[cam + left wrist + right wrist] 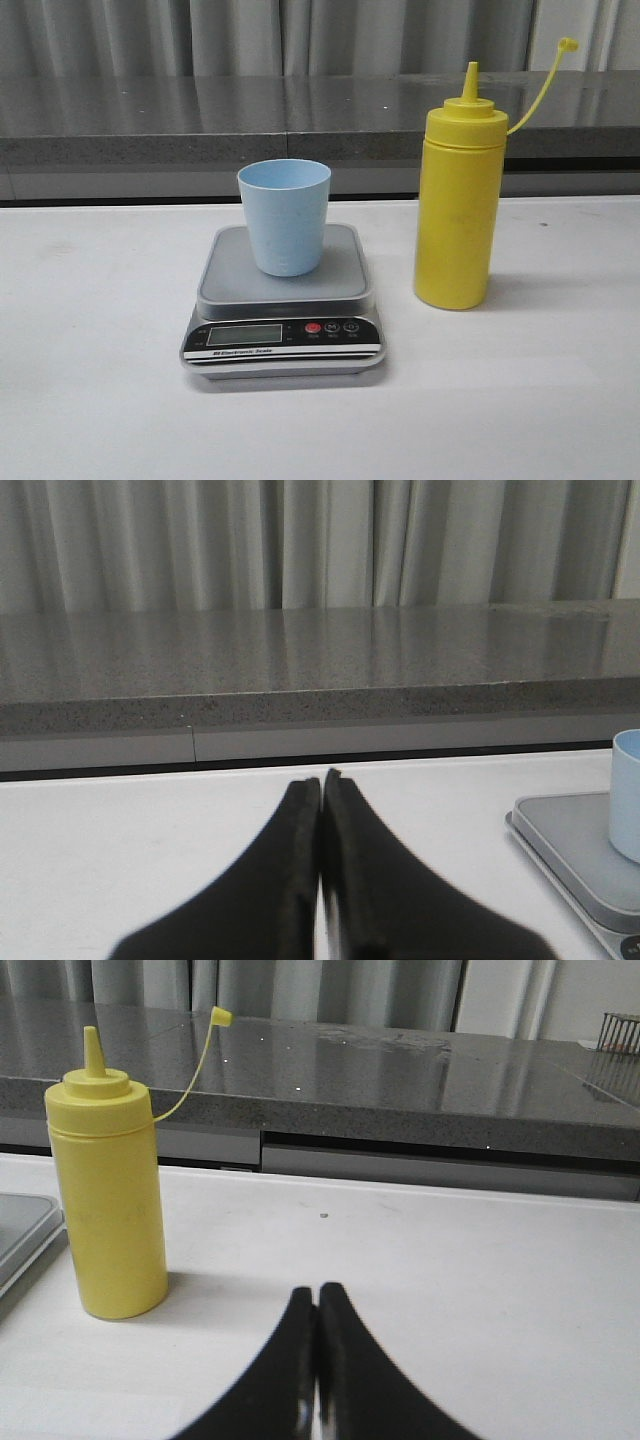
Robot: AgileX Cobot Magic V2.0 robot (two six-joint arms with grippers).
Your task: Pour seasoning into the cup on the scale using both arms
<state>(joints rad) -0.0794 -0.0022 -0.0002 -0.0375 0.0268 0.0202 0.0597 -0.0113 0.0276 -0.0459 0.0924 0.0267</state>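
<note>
The light blue cup (pixel 284 216) stands upright on the silver-grey scale (pixel 284 300) at the table's middle. The tall yellow seasoning bottle (pixel 458 205) stands upright to the right of the scale, its tethered cap (pixel 567 44) hanging off and the nozzle bare. Neither arm shows in the front view. My left gripper (pixel 321 778) is shut and empty, high over the table, left of the scale (pixel 575 845) and cup (pixel 627 792). My right gripper (pixel 317 1291) is shut and empty, right of the bottle (pixel 108 1195) and apart from it.
A dark grey stone ledge (pixel 300 120) runs along the back of the white table (pixel 100 380), with pale curtains behind it. A small wire rack (pixel 620 1032) sits on the ledge at the far right in the right wrist view.
</note>
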